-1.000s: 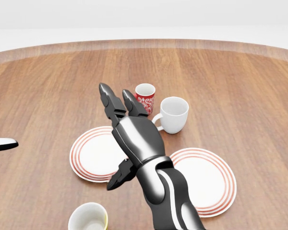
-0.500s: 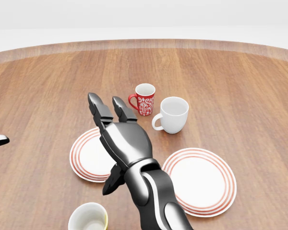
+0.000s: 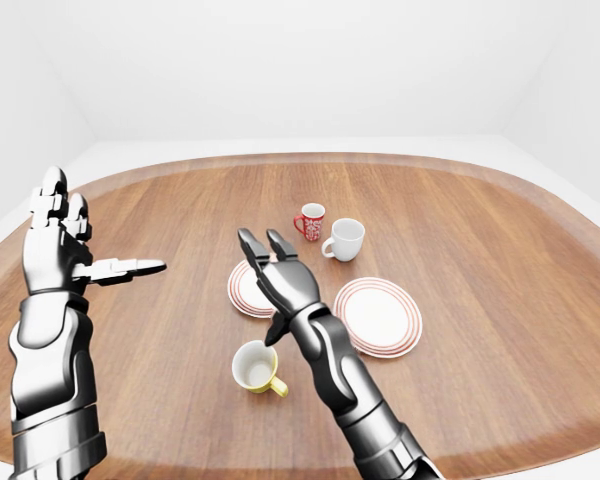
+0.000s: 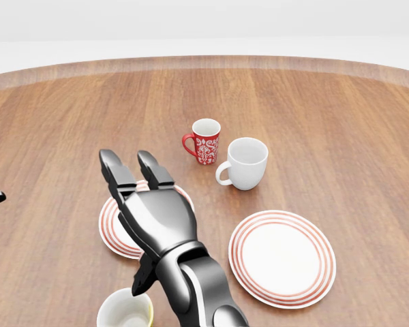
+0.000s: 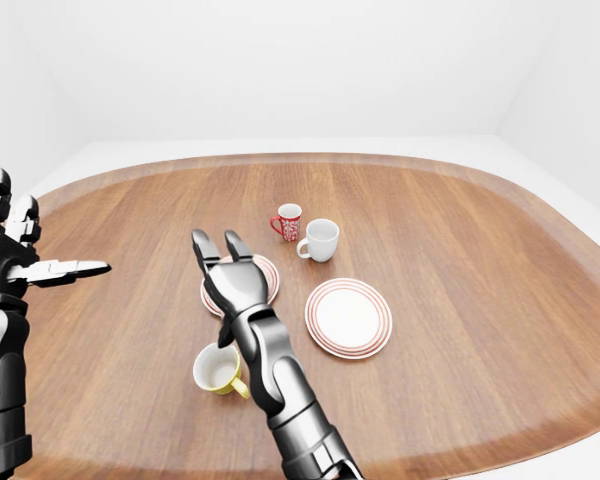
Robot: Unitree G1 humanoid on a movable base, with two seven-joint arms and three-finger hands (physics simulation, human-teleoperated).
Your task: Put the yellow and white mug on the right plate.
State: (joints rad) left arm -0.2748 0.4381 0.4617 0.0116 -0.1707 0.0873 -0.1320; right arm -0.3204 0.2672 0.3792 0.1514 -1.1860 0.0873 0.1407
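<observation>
Fingers of my right hand are spread apart above the left plate, holding nothing. My left hand hangs open, well apart. The yellow and white mug stands upright near the table's bottom edge, empty, rigid, likely glazed and slippery; I judge the body the best grip, handle clear.

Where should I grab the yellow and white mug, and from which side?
Grip the yellow and white mug round its body, not its handle, which points toward the left-eye view's lower right. It stands upright, so bring the open right hand down from the view's upper side, fingers round the wall.
</observation>
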